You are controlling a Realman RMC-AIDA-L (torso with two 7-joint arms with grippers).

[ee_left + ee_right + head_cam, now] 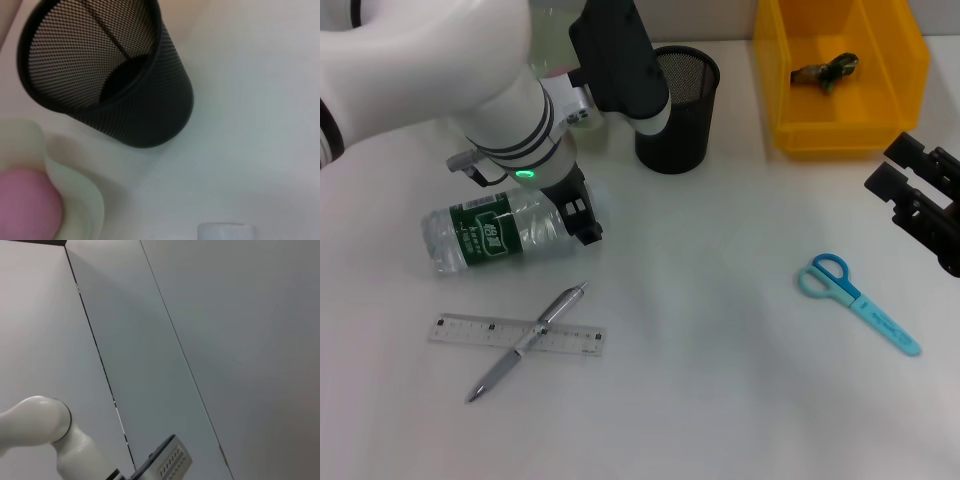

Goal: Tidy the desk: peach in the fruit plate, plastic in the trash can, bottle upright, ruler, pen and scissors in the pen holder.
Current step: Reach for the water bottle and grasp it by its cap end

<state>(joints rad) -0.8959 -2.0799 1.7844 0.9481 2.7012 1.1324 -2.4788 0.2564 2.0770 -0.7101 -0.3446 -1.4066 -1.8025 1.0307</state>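
Two fingers of left gripper (582, 215) straddling clear plastic bottle (495, 234) with green label, lying toward desk's left edge, not visibly clamped. Best: squeeze near cap, then tip upright slowly.

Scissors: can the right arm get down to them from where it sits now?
Probably yes. The scissors lie flat on bare table, apart from everything else, with the right gripper at the table's right edge just beyond them. Nothing stands between them.

An office-like desk: white tabletop (720, 300); mesh pen holder (682, 105); ruler (516, 335); scissors (860, 302).
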